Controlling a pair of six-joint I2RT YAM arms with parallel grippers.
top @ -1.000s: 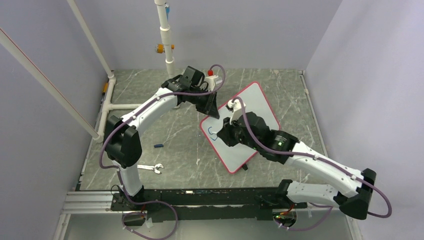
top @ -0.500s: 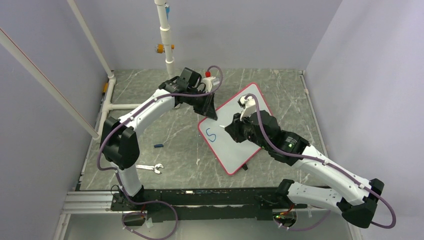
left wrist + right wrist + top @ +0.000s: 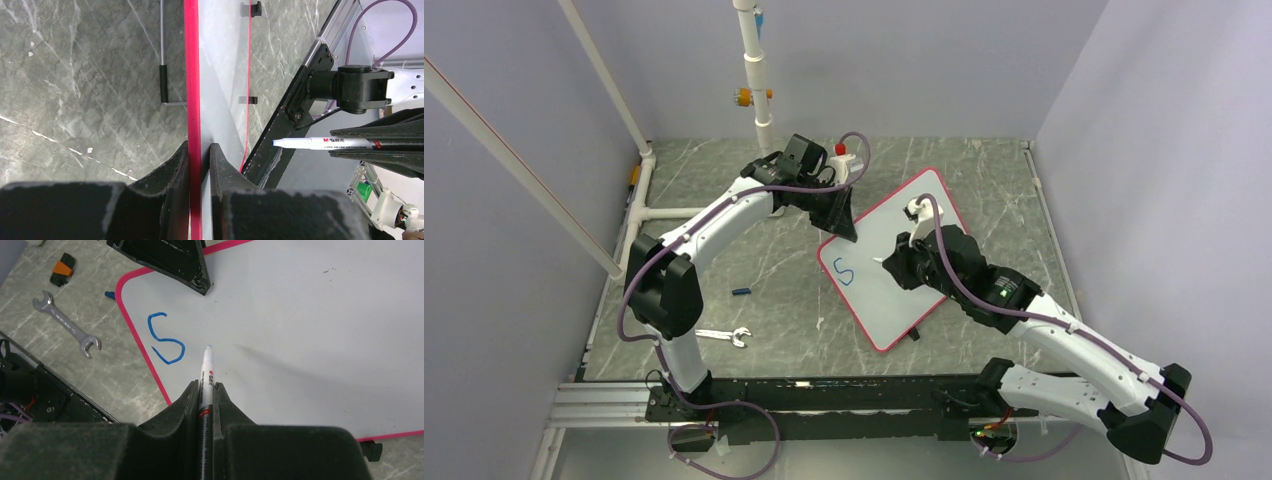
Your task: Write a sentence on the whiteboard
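Board: large flat rectangular whiteboard (image 3: 876, 300) with a thin red rim, rounded corners and small black feet; it is held above the grey marbled table (image 3: 774, 290), right of centre, turned diagonally to the table edges.
Board surface: white and mostly bare (image 3: 300, 340); a few faint dark specks near the far side.
Writing: one blue marker letter "S" (image 3: 166, 337), thin and slightly uneven, near the board's left corner (image 3: 844, 272), just inside the red rim.
Left gripper: left gripper (image 3: 199, 147) narrow, its black fingers clamped on the board's red rim (image 3: 192, 75) at the far-left edge (image 3: 848, 228).
Right gripper: right gripper (image 3: 206, 385) closed on a slim white marker pen (image 3: 206, 367) with red and black print on its barrel; it is over the board's middle (image 3: 894, 262).
Marker tip: points at the board just right of the "S"; contact with the surface cannot be confirmed. The pen (image 3: 325, 143) is held slanting downward.
Other items: silver open-ended wrench (image 3: 724, 336) and small blue cap (image 3: 741, 291) on the table, left of the board and well apart from it.
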